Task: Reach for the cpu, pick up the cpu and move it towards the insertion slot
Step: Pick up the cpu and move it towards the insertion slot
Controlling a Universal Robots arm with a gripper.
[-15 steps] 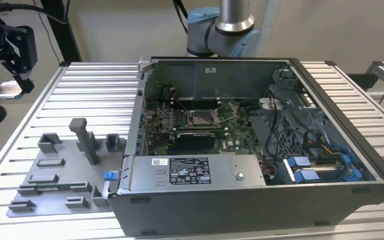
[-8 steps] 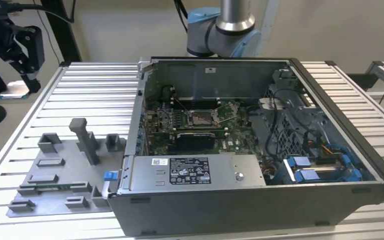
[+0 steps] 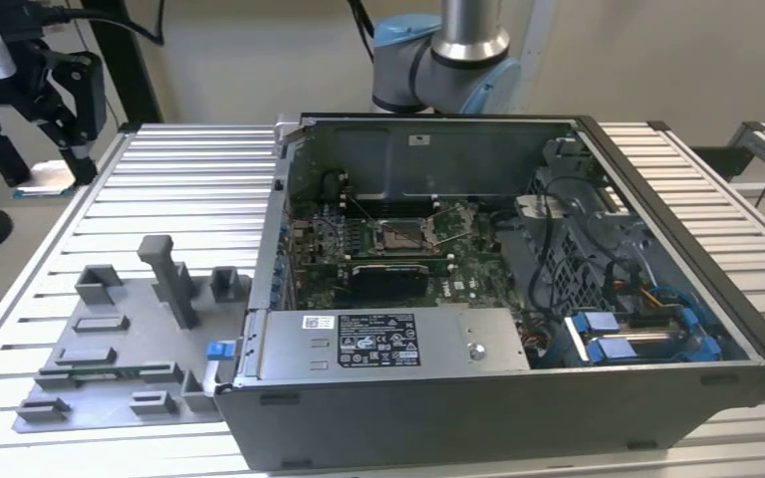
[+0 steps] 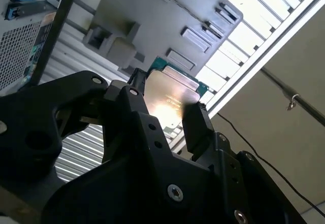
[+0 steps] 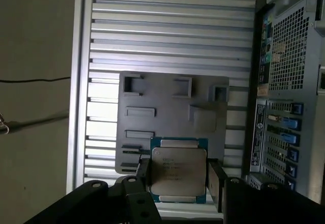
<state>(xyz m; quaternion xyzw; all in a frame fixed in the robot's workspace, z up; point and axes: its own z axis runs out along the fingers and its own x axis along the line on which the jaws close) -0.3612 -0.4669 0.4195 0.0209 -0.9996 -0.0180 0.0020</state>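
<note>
In both wrist views my gripper is shut on the cpu, a flat silvery square with a thin green rim, one black finger pressing each side edge. In the exterior view the gripper hangs at the far upper left, above the slatted table's edge, with the pale cpu at its fingertips. The insertion slot, a silver-framed socket on the green board, lies inside the open computer case, well over towards the exterior view's right of the gripper.
A grey tray with raised blocks lies on the slatted table beside the open computer case. The arm's base stands behind the case. A cable crosses the floor.
</note>
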